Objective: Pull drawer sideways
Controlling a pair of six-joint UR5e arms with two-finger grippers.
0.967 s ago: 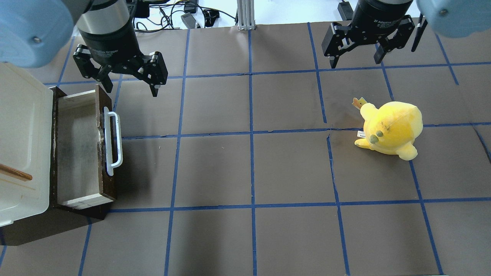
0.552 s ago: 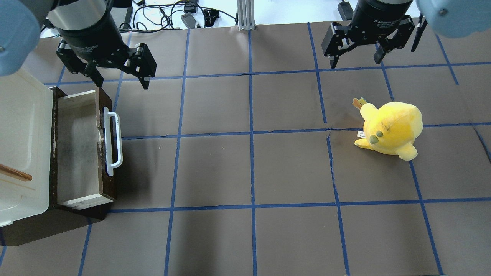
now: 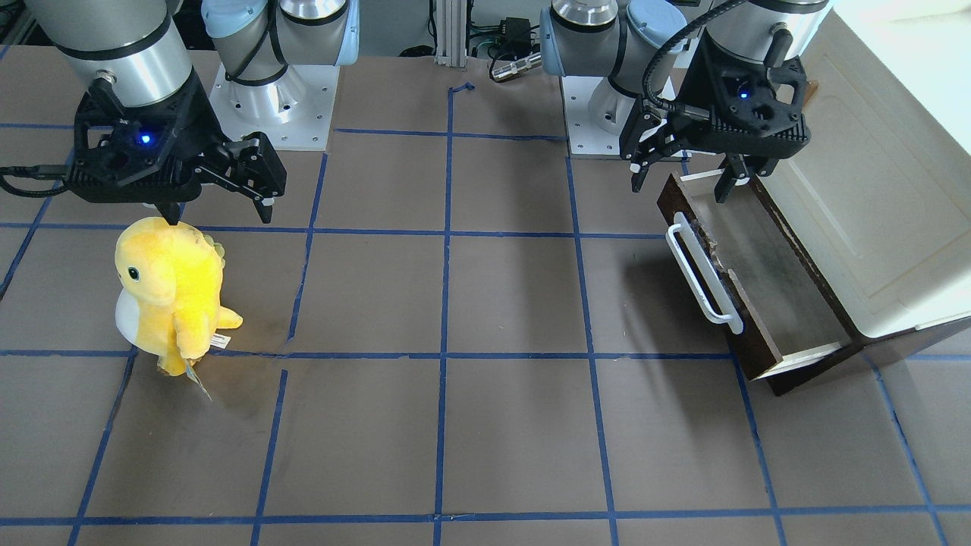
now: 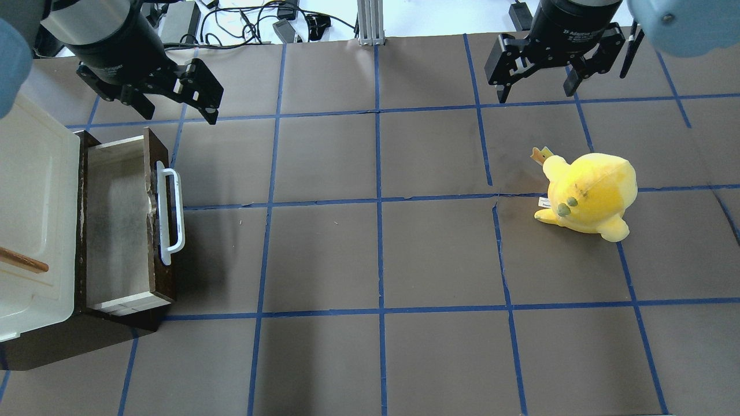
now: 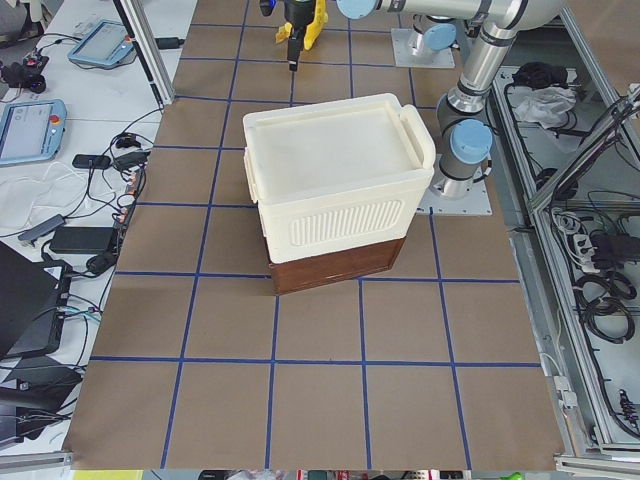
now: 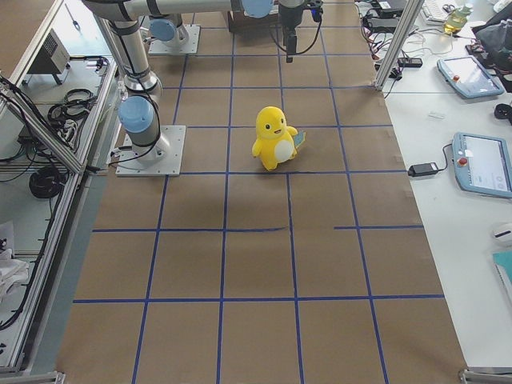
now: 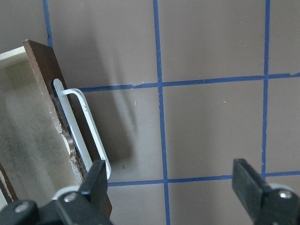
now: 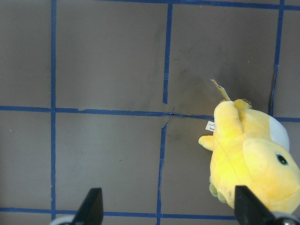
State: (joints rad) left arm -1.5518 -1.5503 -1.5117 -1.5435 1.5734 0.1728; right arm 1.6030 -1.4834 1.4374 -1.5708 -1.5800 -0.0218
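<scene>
Where the cream-white cabinet sits on the robot's left, the drawer stands pulled out from its dark base, only pale scuffed wood showing inside. Well apart to the right stands a yellow plush toy. The left gripper, near one end of the drawer, and the right gripper hang spread wide, holding nothing.

Robotics lab, with a bench rig for arm trials

Two industrial arms are bolted through metal base plates to a worktop papered brown and ruled into squares with blue tape. Beyond the left end effector, past the worktop's far edge, loose cables and a power brick lie beside an aluminium frame post. Farther out beyond the right end effector, teach pendants rest on a white bench.
</scene>
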